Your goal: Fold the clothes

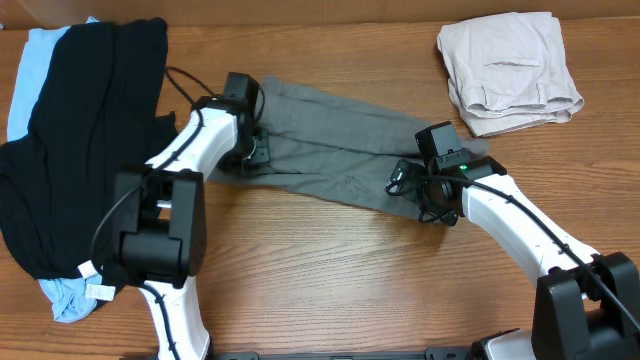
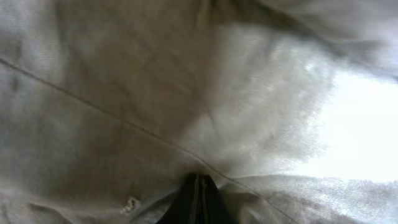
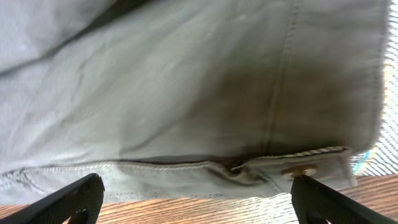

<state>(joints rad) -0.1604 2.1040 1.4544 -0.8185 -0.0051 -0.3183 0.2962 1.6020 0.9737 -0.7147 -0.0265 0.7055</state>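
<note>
The grey-olive shorts (image 1: 340,145) lie folded lengthwise across the middle of the table. My left gripper (image 1: 250,155) is at their left end, shut on the cloth; its wrist view shows the fingers (image 2: 198,198) pressed together in the grey fabric (image 2: 124,93). My right gripper (image 1: 425,200) is at the shorts' right front edge, open, with its fingertips (image 3: 196,199) spread wide just in front of the waistband hem (image 3: 186,171) and a button (image 3: 300,171). A black garment (image 1: 85,150) lies on a light-blue one (image 1: 30,75) at the left. Folded beige shorts (image 1: 508,70) lie at the back right.
The wooden table (image 1: 350,270) shows bare in front of the shorts. The left arm's base (image 1: 155,240) stands beside the black garment, and the right arm's base (image 1: 590,300) at the front right corner.
</note>
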